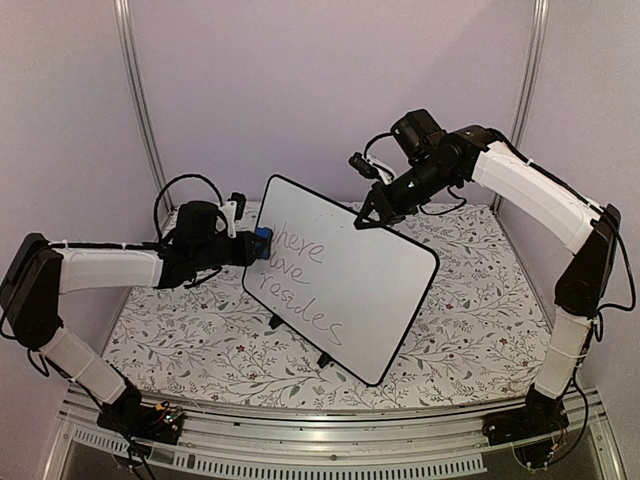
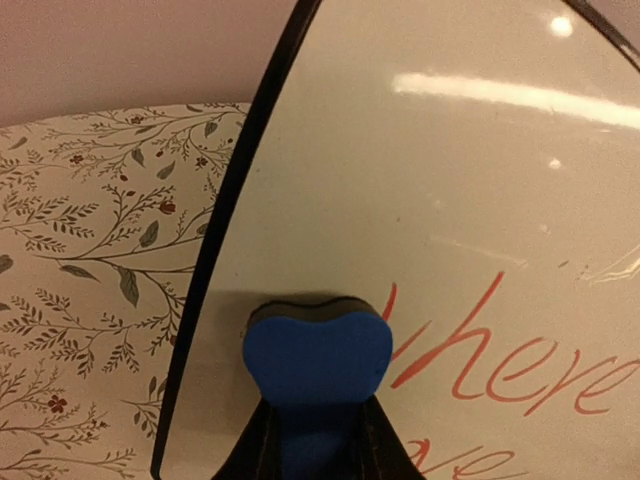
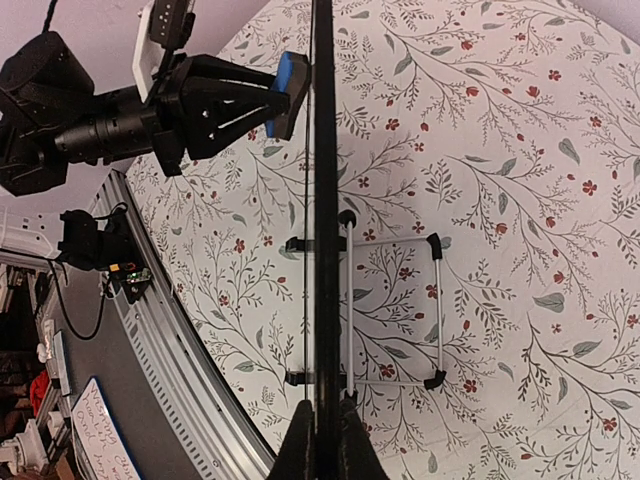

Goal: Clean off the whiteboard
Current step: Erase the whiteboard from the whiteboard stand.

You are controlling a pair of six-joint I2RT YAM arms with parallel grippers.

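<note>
Whiteboard (image 1: 360,300): propped at mid-counter (image 1: 470,300), handwriting facing the arms.
Left fingers (image 1: 246,247): clenched on blue eraser (image 2: 318,355); left wrist places it beside "where".
Right fingers (image 3: 300,452): clamped on board's upper edge; wire stand (image 3: 395,310) seen only from right wrist.

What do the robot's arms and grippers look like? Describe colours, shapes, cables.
The left arm and right arm have white tubular links, chunky black joints and looping black cables. The left gripper and right gripper are black, with two tapering fingers.
</note>
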